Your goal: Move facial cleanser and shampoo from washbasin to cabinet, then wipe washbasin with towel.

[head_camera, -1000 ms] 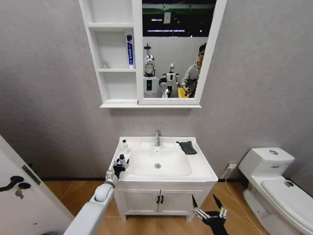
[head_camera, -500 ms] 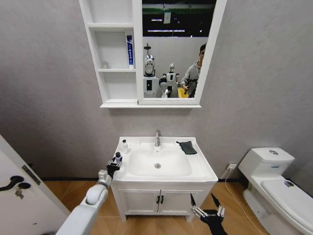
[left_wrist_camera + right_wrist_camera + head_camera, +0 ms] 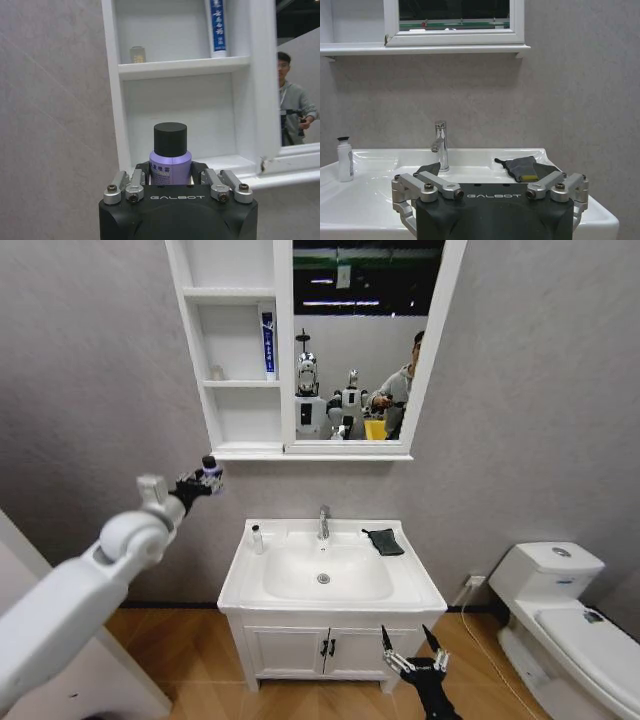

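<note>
Upper left of frame, left end effector [image 3: 205,478] grips a purple bottle [image 3: 170,161], probably shampoo; next, the cabinet [image 3: 240,415] niche.

Right end effector [image 3: 412,658] wide.

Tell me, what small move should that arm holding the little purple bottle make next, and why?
Probably ease forward toward the cabinet's bottom niche. The left gripper holds the purple bottle upright, short of that open shelf. The right gripper hangs low, open.

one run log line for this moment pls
left gripper: shut on purple bottle, raised near cabinet | right gripper: open, low before washbasin | towel: on washbasin
</note>
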